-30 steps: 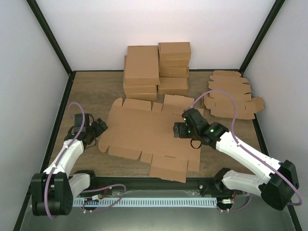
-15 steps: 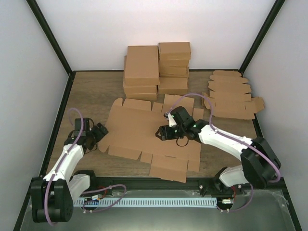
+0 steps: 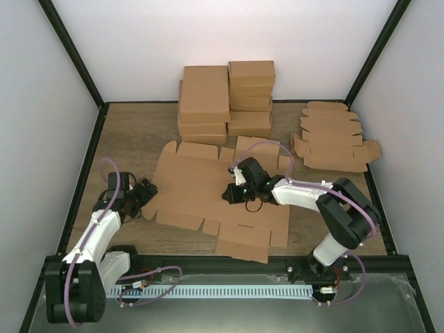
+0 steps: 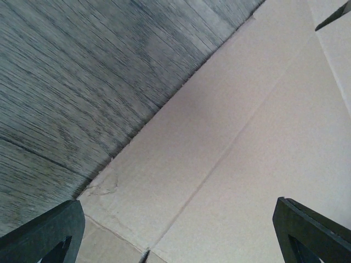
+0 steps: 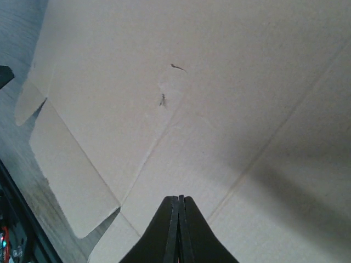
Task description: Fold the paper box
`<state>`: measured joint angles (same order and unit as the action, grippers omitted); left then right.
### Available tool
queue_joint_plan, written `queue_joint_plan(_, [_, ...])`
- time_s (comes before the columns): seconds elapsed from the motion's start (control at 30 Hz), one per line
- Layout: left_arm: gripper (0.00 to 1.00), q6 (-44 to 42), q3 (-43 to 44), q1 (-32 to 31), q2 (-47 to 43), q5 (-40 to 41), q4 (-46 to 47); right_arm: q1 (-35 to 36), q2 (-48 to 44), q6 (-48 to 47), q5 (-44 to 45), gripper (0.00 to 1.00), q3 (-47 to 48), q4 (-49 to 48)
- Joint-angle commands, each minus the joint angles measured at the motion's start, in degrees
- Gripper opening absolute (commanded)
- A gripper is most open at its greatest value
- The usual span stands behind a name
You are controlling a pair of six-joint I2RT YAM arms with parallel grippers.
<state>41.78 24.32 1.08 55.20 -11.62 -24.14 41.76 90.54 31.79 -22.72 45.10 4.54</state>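
The paper box (image 3: 201,191) is a flat, unfolded brown cardboard blank lying in the middle of the wooden table (image 3: 132,135). My left gripper (image 3: 146,190) is at the blank's left edge, low over the cardboard (image 4: 247,137), its jaws wide open with nothing between them (image 4: 178,233). My right gripper (image 3: 227,195) is over the middle of the blank, pointing left. In the right wrist view its fingers (image 5: 179,200) are pressed together and hold nothing, just above the creased cardboard (image 5: 219,82).
Stacks of folded brown boxes (image 3: 225,100) stand at the back centre. A pile of flat blanks (image 3: 333,139) lies at the back right. Black frame posts and white walls close in the table on three sides.
My right arm has swung left across the blank, from its right side to its middle, and its jaws have closed. The left arm has barely moved.
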Motion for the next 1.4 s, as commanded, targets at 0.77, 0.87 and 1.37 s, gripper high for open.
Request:
queue_joint_plan(0.77, [0.96,6.29,-1.59,-0.14,2.82,1.1,-1.23,0.25,7.1,1.6,2.69,0.01,1.3,-1.9])
queue_joint_plan(0.87, [0.91,7.41,-0.51,-0.15,2.83,5.35,-4.72,0.33,7.17,1.6,2.96,0.01,1.51,-1.63])
queue_joint_plan(1.37, [0.75,10.22,-1.99,-0.2,2.0,-4.66,-0.93,0.25,7.02,1.44,3.6,0.01,1.96,-0.59])
